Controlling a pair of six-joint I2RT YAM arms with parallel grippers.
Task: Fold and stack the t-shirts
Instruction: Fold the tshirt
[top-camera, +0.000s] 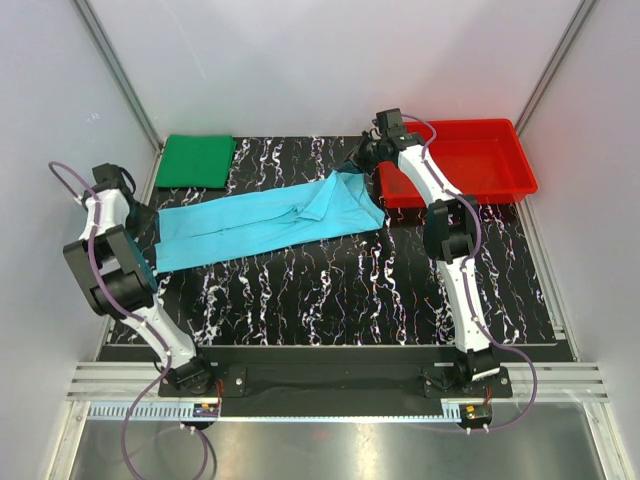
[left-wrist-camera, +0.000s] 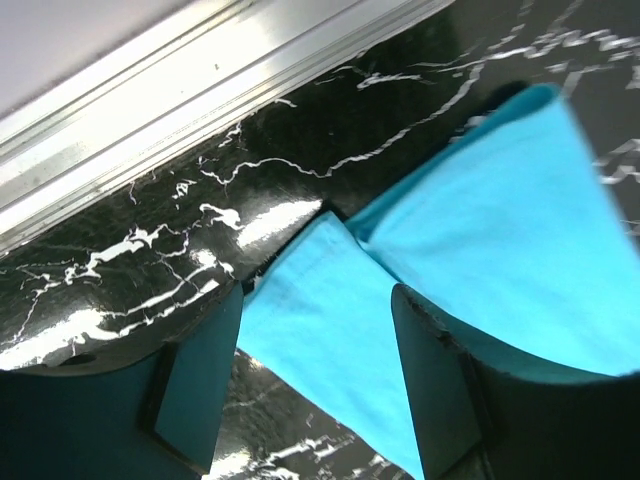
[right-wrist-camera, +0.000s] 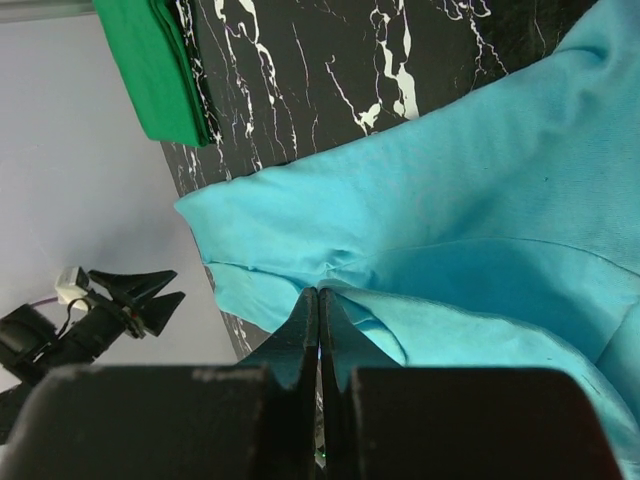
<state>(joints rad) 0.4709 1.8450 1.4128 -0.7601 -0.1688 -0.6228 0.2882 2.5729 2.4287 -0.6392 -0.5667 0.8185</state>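
Plainly the blue shirt (top-camera: 250, 225) is the one being worked: it lies stretched in a long band across the middle of the counter (top-camera: 340, 290), from the left edge of the top view up toward the red tray (top-camera: 480, 160) at upper right. The green shirt (top-camera: 196, 160) sits folded at upper left, apart from it. The right jaws are pressed together on a puckered fold of the blue cloth at its upper-right end (the wrist view shows the fabric gathering right at the tips), so that end looks held. The left jaws are spread, with a corner of the blue shirt lying between the two fingers (left-wrist-camera: 440, 400) and nothing pinched yet. To do this fold well, I judge the left side should close low on that corner, catching every layer there, before either arm lifts. Both ends should then travel together, at even height and under light tension, so the band folds over straight rather than twisting. Soft cloth is likely to slip from a shallow pinch, and a one-sided pull would drag the whole shirt.
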